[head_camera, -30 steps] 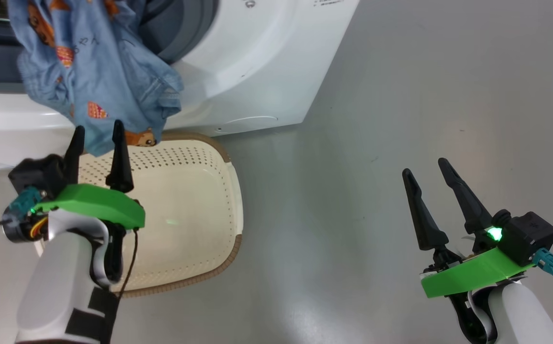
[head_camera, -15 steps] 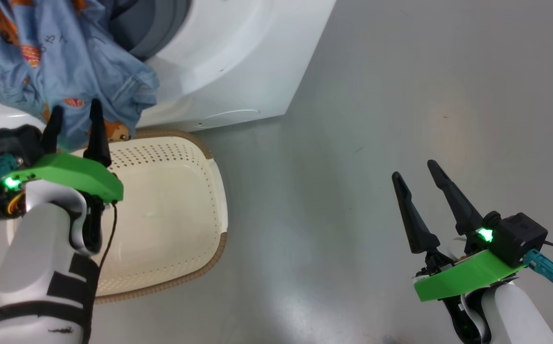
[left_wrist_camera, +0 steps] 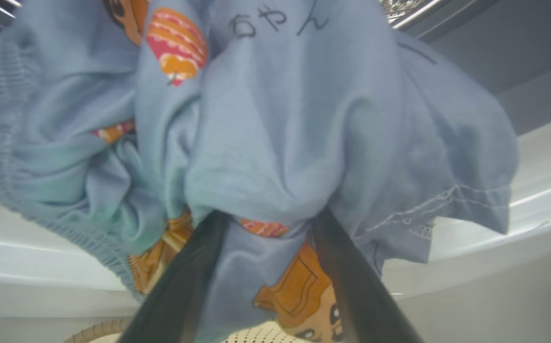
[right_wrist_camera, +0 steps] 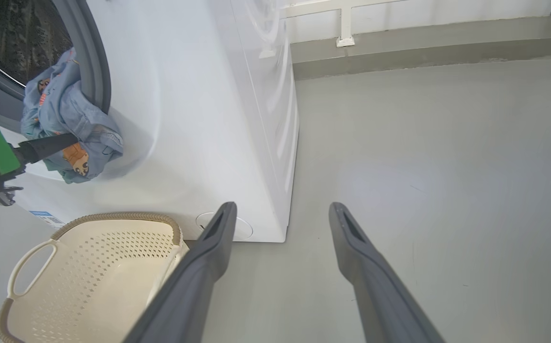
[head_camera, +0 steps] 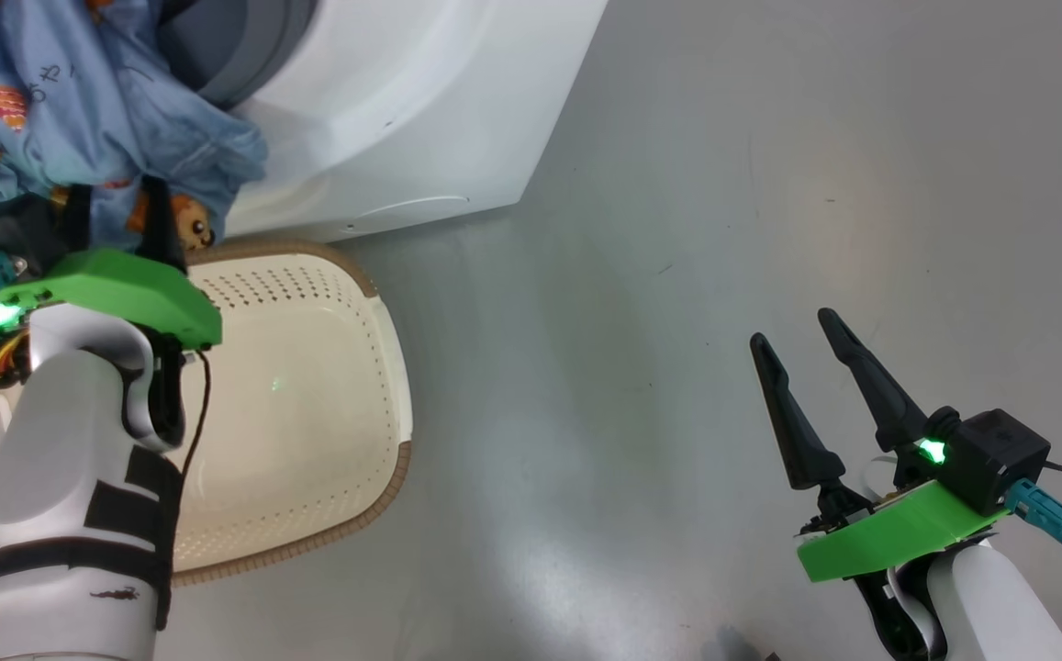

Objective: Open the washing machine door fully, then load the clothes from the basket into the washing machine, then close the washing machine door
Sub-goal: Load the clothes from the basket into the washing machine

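Clothes (head_camera: 81,101): soft, crumpled light-blue printed fabric, draped over lower lip of washing machine (head_camera: 420,101) opening, long axis hanging down toward basket (head_camera: 329,303) far edge. Left gripper (head_camera: 117,207) nearer, just below, fingers spread, tips buried in fabric, bunch between them, not pinched. Drum lies beyond cloth. Right gripper (head_camera: 792,327) spread, empty, well apart over floor. Basket: perforated cream plastic, braided rim.

Basket (head_camera: 310,386) just before washing machine (head_camera: 420,110)

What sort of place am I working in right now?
Most likely a laundry area, perhaps a bare test room: a white front-loading washing machine stands on a plain grey floor, a perforated laundry basket sits before it, and blue printed clothes hang from the drum opening.
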{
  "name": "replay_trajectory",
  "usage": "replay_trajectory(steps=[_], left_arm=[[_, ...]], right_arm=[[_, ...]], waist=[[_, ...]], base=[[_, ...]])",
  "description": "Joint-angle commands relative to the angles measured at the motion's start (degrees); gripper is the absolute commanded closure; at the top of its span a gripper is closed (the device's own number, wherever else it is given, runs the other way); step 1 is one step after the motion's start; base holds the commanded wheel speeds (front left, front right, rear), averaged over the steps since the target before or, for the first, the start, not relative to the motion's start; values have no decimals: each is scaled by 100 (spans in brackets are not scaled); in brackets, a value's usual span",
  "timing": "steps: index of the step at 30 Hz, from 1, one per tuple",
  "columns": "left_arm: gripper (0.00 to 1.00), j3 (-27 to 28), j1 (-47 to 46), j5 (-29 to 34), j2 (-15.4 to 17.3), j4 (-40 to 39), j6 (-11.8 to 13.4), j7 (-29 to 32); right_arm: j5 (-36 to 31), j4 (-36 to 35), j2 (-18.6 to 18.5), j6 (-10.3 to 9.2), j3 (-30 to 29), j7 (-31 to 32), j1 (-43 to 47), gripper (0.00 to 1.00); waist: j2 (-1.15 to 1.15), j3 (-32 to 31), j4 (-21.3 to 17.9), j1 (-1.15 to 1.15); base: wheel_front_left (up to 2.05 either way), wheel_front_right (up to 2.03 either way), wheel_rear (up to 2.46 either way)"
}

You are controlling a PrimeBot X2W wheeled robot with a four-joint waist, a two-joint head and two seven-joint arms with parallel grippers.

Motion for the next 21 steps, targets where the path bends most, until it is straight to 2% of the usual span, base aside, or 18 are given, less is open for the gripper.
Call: replay_trajectory(steps=[1,2,3,14,21], left_arm=[[58,191,-253,121,181,-172,59,-39],[76,234,-263,147,168,-186,72,-39],[100,266,-264,179,156,-195,76,-39],[100,663,109,363,27,-553,30,-39],[100,651,304,449,-61,-1016,-34,-39]], right_arm=[[-11,-138,-56,9,145,-27,37,0],[-12,-137,-54,9,147,-27,35,0],[-14,-134,-52,9,148,-27,34,0],[10,-63,35,9,84,-27,59,0],[39,-24,52,9,107,-27,65,0]], waist=[[0,34,-26,0],[0,39,-29,0],[0,40,-31,0],[0,-95,214,0],[0,-223,358,0]], base=[[0,0,0],[0,0,0],[0,0,0],[0,0,0],[0,0,0]])
